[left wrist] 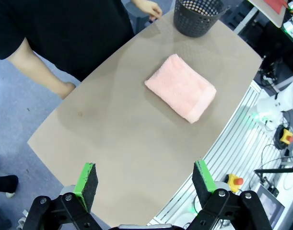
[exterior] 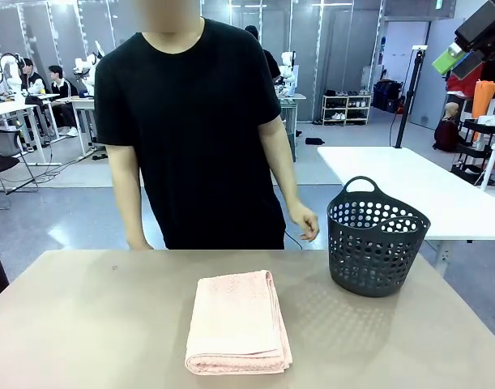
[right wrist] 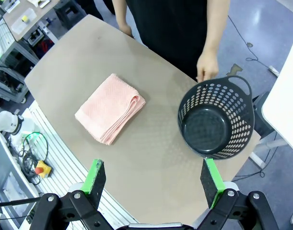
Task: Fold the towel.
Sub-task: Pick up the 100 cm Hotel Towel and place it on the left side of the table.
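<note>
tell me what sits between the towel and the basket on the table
Nothing: bare tabletop separates the folded towel from the basket, and they are not touching. The right wrist view shows it best, and the front view agrees.

One towel is counted on the desk, folded into a stack of several layers. One dark basket with two handles is counted beside it, nothing seen inside. One person is seen at the far side, two hands: one near the basket, the other at the desk edge. Two pincers are counted, left pincer and right pincer, each with two green pads spread wide
</note>
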You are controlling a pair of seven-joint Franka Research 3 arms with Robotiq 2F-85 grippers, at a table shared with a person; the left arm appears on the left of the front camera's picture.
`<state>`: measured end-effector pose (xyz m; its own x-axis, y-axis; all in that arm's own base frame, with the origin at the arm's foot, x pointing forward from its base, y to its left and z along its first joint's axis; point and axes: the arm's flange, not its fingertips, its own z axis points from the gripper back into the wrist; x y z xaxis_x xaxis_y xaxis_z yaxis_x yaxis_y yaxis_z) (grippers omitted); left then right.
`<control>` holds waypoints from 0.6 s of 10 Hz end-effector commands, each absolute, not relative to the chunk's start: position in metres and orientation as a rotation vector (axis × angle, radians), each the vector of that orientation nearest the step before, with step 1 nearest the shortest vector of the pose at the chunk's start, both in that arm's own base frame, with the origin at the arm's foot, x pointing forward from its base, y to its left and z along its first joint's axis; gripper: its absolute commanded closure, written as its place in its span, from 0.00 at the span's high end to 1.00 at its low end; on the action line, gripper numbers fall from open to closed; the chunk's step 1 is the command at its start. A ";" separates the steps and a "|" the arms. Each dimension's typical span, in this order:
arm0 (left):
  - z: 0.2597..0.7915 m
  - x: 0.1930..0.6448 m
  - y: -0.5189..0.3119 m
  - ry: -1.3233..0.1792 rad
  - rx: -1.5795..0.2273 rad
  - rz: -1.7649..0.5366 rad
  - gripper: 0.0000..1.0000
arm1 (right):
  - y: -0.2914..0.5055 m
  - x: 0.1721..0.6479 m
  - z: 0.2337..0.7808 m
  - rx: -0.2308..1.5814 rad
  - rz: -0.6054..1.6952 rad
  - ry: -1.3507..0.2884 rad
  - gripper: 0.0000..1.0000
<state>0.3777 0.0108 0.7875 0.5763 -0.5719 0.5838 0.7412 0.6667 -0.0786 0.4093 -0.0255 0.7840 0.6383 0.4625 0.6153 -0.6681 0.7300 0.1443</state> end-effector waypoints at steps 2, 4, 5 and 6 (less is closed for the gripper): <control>0.789 0.379 0.011 -0.563 -0.344 -0.797 1.00 | -0.025 0.409 0.784 0.392 0.671 -0.585 1.00; 0.789 0.379 0.011 -0.563 -0.344 -0.797 1.00 | -0.025 0.409 0.784 0.392 0.671 -0.585 1.00; 0.789 0.379 0.011 -0.563 -0.344 -0.797 1.00 | -0.025 0.409 0.784 0.392 0.671 -0.585 1.00; 0.789 0.379 0.011 -0.563 -0.344 -0.797 1.00 | -0.025 0.409 0.784 0.392 0.671 -0.585 1.00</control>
